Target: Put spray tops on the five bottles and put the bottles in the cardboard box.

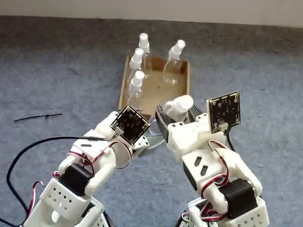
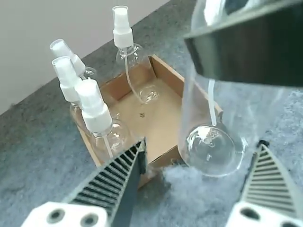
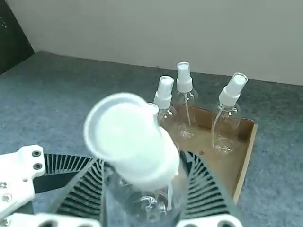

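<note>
Overall: grey carpeted worktop, pale wall behind, a black tie lying well off to one side. Cardboard box holds four bottles, upright, spray tops on. Both arms stretch forward side by side and meet at the box's near edge. Right tool clamped on the fifth bottle, top fitted, at that near edge. Left tool apart, fingers flanking the bottle's base with gaps either side.
</note>
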Robot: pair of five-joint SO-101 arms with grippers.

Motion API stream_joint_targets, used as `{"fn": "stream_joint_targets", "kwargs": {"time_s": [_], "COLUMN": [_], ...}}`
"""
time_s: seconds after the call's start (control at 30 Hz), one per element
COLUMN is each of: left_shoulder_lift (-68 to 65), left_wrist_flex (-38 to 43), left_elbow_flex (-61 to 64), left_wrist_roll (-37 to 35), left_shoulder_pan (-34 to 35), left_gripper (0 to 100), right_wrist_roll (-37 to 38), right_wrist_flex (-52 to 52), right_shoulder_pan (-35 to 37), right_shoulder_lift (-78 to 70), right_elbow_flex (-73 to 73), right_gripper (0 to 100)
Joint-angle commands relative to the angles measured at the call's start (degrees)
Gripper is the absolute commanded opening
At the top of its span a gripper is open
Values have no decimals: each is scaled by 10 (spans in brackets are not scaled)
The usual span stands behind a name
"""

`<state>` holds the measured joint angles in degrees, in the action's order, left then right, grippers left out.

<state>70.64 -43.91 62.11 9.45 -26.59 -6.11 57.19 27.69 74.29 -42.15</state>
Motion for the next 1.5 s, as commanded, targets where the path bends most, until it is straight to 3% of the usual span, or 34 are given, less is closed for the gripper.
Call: {"fn": "stream_joint_targets", "kwargs": {"time_s": [0.0, 0.3, 0.6, 0.8, 1.47], "left_shoulder_lift": [-2, -1, -1, -1, -1], "left_wrist_flex": [11, -1, 1, 2, 1], "left_elbow_flex": [-20, 4, 51, 62, 62], "left_wrist_roll": [-1, -1, 2, 3, 3], "left_shoulder_pan": [-8, -3, 70, 75, 79], "left_gripper": [315, 315, 315, 315, 315], "right_wrist_roll": [9, 70, 83, 113, 113], "right_wrist_flex": [-14, -241, -467, -504, -576], "right_shoulder_pan": [7, -124, -131, -133, -131], "right_shoulder_lift": [-16, -225, -451, -535, -635], "right_elbow_flex": [4, 9, 6, 5, -44], "right_gripper": [4, 4, 4, 4, 4]}}
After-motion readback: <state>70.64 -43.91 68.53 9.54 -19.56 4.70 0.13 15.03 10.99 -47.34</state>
